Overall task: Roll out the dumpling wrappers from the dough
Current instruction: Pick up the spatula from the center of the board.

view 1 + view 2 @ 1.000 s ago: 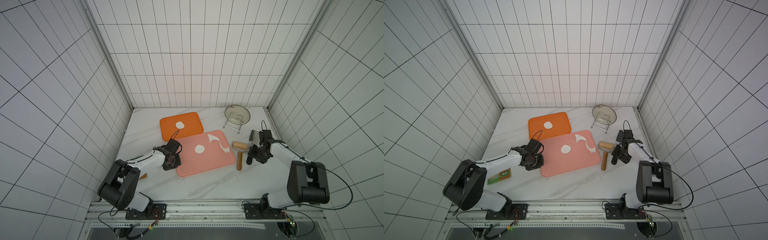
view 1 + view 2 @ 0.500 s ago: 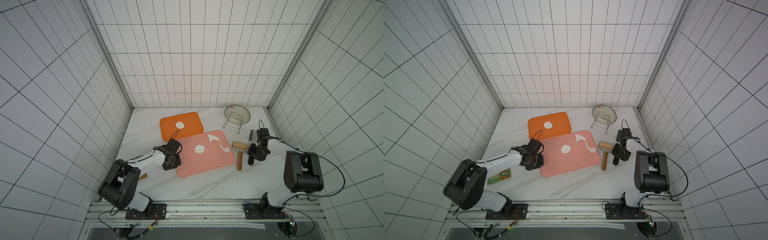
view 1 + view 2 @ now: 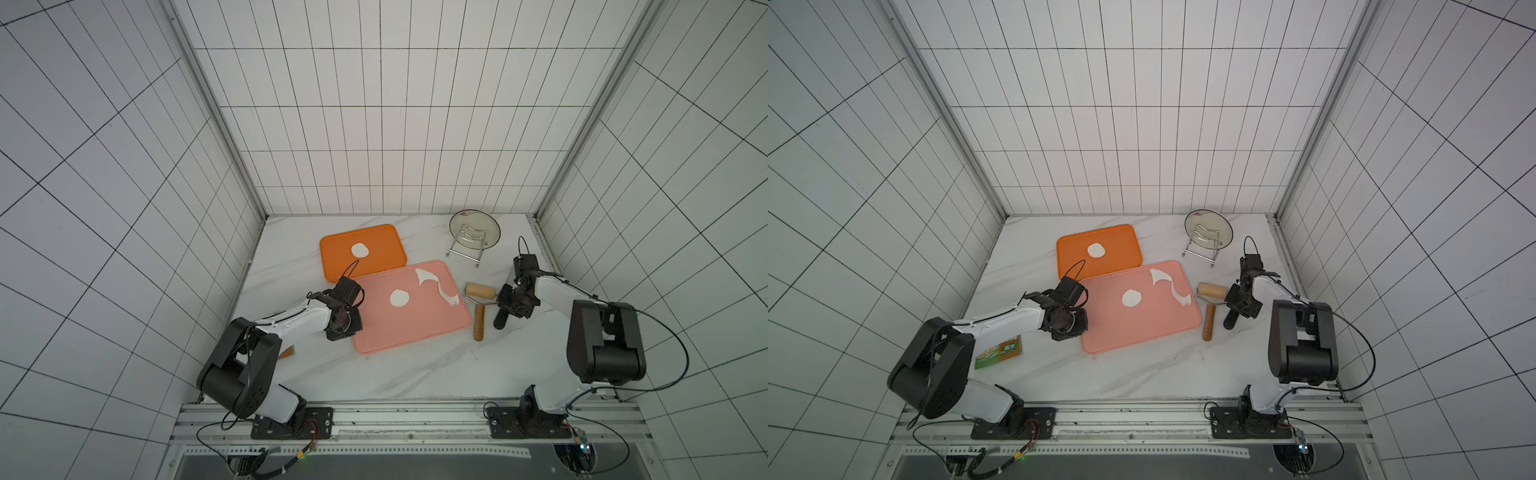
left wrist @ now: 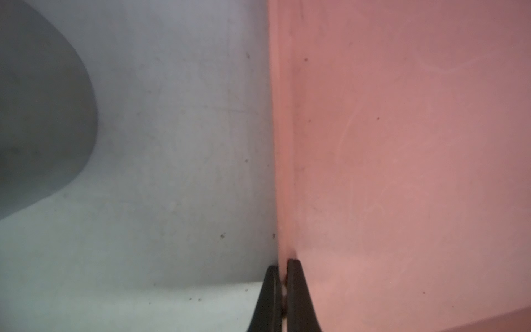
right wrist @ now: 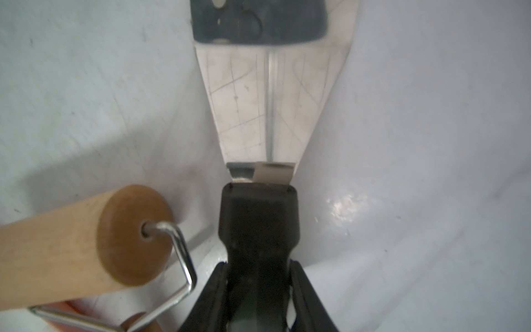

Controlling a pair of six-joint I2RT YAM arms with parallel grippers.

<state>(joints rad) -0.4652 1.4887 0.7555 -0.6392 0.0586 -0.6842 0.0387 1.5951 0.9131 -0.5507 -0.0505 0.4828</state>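
Two dumpling wrappers [image 3: 400, 298] are cut. One lies on the pink tray [image 3: 415, 332] near your left tool [image 4: 282, 266], which pinches that tray's rim tight. The other is on the orange tray [image 3: 386, 257] beyond it. A ragged strip of dough [image 3: 423, 275] looks left to roll, nearer your right tool [image 5: 257, 263]. That tool grips the scraper [image 5: 267, 115] handle. The counter [image 3: 415, 374] is white marble, with tiled walls around.
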